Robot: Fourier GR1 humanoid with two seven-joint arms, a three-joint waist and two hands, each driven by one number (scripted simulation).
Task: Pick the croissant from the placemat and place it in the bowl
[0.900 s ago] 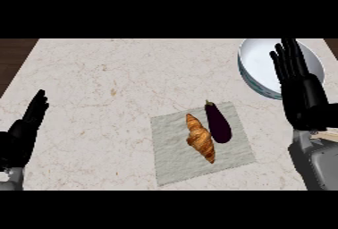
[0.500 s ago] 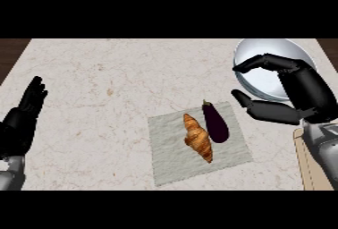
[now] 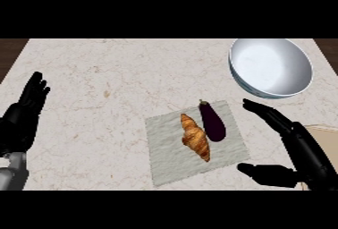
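A golden-brown croissant (image 3: 196, 142) lies on a light grey placemat (image 3: 168, 161) in the middle of the counter, with a dark purple eggplant (image 3: 212, 122) right beside it. The white bowl (image 3: 271, 67) stands at the far right, empty. My right hand (image 3: 300, 145) hovers just right of the placemat, open, fingers stretched toward the eggplant and thumb spread low near the mat's corner; it touches nothing. My left hand (image 3: 23, 118) rests open at the left edge, fingers up.
The marble counter (image 3: 105, 80) runs wide to the left and behind the placemat. A pale board's corner (image 3: 323, 132) shows at the right edge behind my right hand. Dark wood borders the counter at the far corners.
My right hand has come down from in front of the bowl to beside the placemat's right edge, uncovering the bowl. The croissant and eggplant have not moved.
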